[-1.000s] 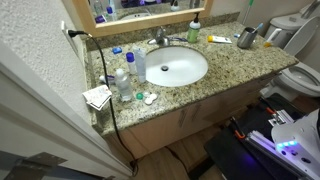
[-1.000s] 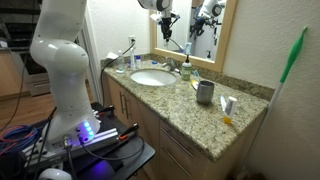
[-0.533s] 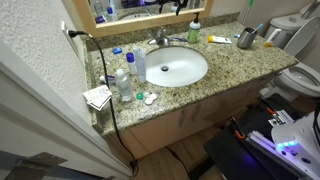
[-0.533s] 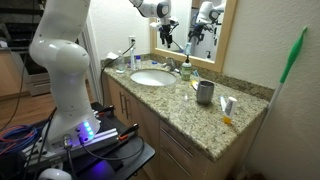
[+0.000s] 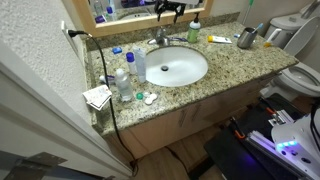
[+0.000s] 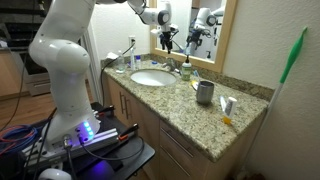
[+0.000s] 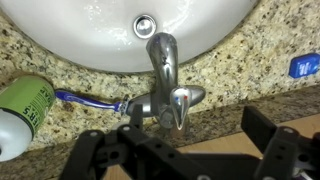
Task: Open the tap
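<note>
The tap [image 7: 163,70] is a small chrome faucet with a curved spout and a single lever [image 7: 178,108] marked red and blue. It stands at the rim of the white oval basin [image 7: 215,30]. No water shows at the spout. In the wrist view my gripper [image 7: 178,150] hangs over the lever, open, with a dark finger on each side and nothing between them. In both exterior views the gripper [image 5: 168,10] [image 6: 167,38] hovers above the tap [image 5: 160,38] [image 6: 164,62], in front of the mirror and apart from the tap.
Clear plastic bottles [image 5: 123,80] stand beside the basin [image 5: 176,67] on the granite counter [image 5: 225,62]. A green bottle [image 5: 195,32], a toothbrush [image 7: 90,99], a metal cup [image 5: 246,38] and a black cable [image 5: 104,75] are nearby. A toilet [image 5: 300,75] stands past the counter's end.
The jaws have spread from partly closed to wide open. The gripper has come down in front of the mirror, above the tap.
</note>
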Tool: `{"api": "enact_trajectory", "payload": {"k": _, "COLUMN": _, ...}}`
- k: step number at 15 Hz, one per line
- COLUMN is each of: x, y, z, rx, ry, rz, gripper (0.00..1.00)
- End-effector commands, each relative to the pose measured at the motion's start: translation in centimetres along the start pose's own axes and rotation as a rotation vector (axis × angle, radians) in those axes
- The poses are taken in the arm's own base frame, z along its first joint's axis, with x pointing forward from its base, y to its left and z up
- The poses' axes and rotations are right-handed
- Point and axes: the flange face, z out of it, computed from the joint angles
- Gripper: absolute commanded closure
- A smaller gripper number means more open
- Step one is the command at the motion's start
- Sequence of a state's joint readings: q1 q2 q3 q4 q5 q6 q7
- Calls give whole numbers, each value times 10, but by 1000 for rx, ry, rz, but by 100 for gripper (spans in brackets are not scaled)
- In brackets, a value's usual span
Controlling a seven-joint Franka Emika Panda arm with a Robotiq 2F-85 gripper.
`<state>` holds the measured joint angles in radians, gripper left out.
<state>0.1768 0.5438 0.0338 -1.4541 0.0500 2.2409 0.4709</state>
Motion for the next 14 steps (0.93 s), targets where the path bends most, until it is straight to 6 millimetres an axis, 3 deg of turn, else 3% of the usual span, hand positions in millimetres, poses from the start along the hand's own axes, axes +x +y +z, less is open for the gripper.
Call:
{"api": "enact_trajectory", "payload": {"k": 1, "x": 1, "y": -1, "z": 13, "rx": 8, "ry": 24, "rz": -7, "gripper": 0}}
{"api": "enact_trajectory", "payload": {"k": 8, "x": 4, "y": 3, "z": 43, "rx": 1, "ry": 46, "rz": 6, "gripper": 0}}
{"api": "enact_trajectory", "payload": {"k": 9, "x": 4, "y": 5, "z": 46, "rx": -6, "ry": 44, "rz": 5, "gripper": 25}}
{"api": "enact_trajectory", "payload": {"k": 10, "x": 4, "y": 6, "z": 48, "rx": -9, "ry": 41, "rz": 7, "gripper": 26}}
{"api": "enact_trajectory", "payload": {"k": 14, "x": 4, "y": 8, "z": 52, "rx": -10, "ry": 32, "rz": 13, "gripper": 55}}
